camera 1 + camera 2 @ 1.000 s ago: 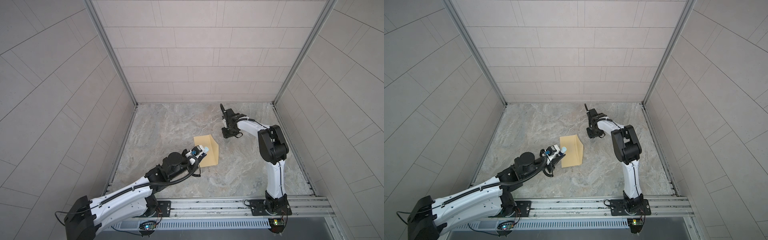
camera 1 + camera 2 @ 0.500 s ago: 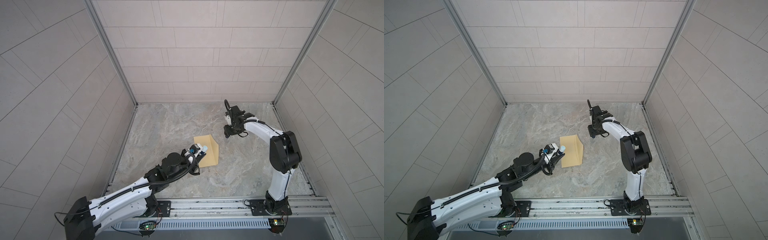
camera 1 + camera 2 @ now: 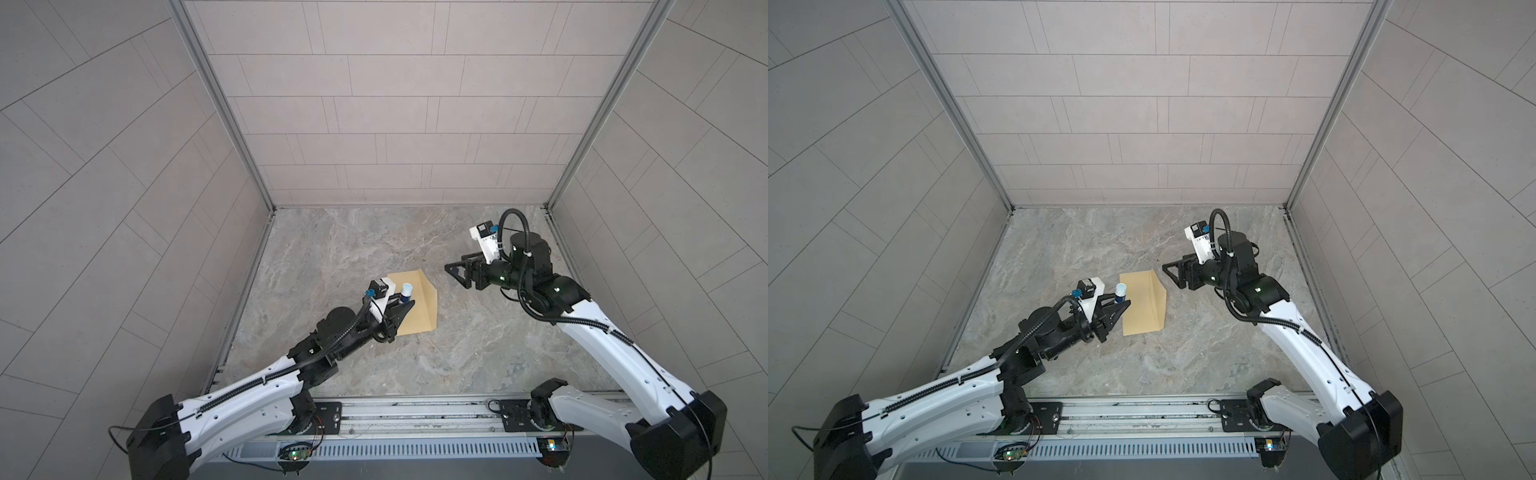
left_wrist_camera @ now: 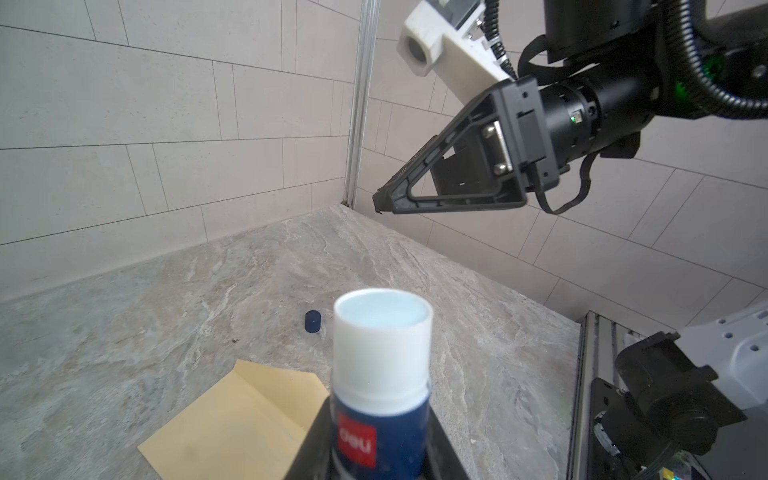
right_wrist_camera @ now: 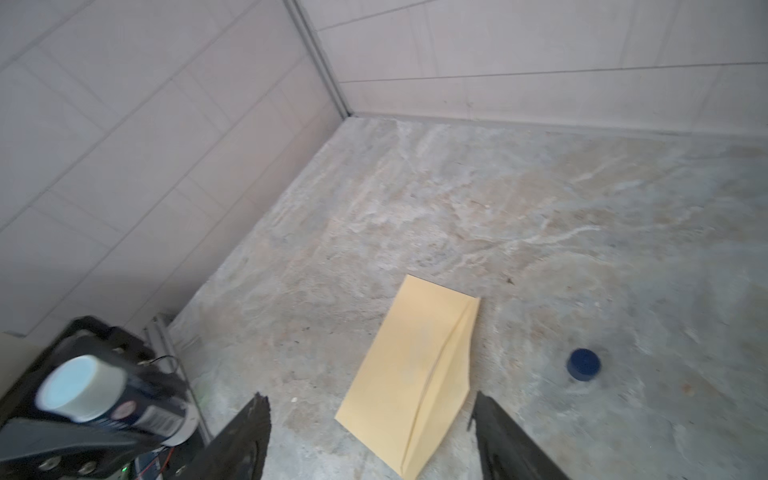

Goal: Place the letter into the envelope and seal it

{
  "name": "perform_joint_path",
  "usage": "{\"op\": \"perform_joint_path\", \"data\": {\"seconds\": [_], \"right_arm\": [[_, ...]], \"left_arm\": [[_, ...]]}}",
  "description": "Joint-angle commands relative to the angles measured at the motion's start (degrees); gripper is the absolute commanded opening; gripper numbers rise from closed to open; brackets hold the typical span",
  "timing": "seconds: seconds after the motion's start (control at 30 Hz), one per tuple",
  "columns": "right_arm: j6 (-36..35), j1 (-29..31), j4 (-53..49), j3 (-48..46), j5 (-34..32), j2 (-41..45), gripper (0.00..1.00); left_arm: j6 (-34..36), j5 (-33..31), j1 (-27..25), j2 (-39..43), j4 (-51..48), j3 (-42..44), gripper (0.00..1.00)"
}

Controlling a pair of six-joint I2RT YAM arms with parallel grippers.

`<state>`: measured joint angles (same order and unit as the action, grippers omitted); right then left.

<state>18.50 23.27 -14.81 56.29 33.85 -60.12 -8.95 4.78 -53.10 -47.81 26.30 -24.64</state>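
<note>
Over on the left, the left gripper (image 3: 405, 301) is clamped on the blue body of a glue stick (image 3: 406, 290). In the left wrist view the stick (image 4: 380, 374) fills the foreground, red label between the black fingers (image 4: 313, 440). Its white uncapped end pokes up clear of the jaws, pale glue showing at the mouth.

Just ahead of those jaws and lower down lies the envelope (image 3: 415, 318), mustard-tan and flat on the marbled table (image 3: 353, 257). In both top views the left fingertips overlap its near long edge (image 3: 1144, 307). Whether they actually touch the paper, I cannot tell. The flap runs along the far long side, the side away from the left jaws. It is folded over on its crease and partly raised, not pressed down (image 5: 451, 357).

Past that flap edge, going on from the left jaws, a small dark blue cap (image 4: 312, 321) sits on the marble, apart from the envelope.

Now to the right. The right gripper (image 3: 457, 272) hangs in the air, pointing back toward the envelope with nothing in it. Its wrist camera shows the two black fingers (image 5: 249, 436) spread wide. The envelope (image 5: 411, 365) is framed in the gap between them, below and ahead, clear of both tips. The cap (image 5: 584, 364) lies outside that gap, beyond one fingertip, on the flap side. From the left wrist the right gripper (image 4: 380, 201) shows side-on, well above the table.
</note>
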Motion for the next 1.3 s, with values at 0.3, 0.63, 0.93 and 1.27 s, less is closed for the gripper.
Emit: {"op": "perform_joint_path", "data": {"seconds": [0.3, 0.63, 0.93, 1.27], "right_arm": [[-0.3, 18.0, 4.8, 2.9, 0.0, -0.2, 0.86], [-2.6, 21.6, 3.8, 4.5, -3.7, -3.5, 0.74], [-2.8, 22.9, 4.9, 5.2, -4.0, -5.3, 0.42], [-4.2, 23.3, 2.8, 6.0, -4.4, -6.2, 0.12]], "left_arm": [[-3.5, 6.4, 0.3, -2.2, 11.8, 1.1, 0.00], [-3.5, 6.1, 0.3, -2.9, 11.9, 0.9, 0.00], [-3.4, 5.9, 0.3, -3.7, 11.9, 0.8, 0.00], [-4.0, 6.2, 0.3, -4.7, 11.5, 0.7, 0.23]]}}
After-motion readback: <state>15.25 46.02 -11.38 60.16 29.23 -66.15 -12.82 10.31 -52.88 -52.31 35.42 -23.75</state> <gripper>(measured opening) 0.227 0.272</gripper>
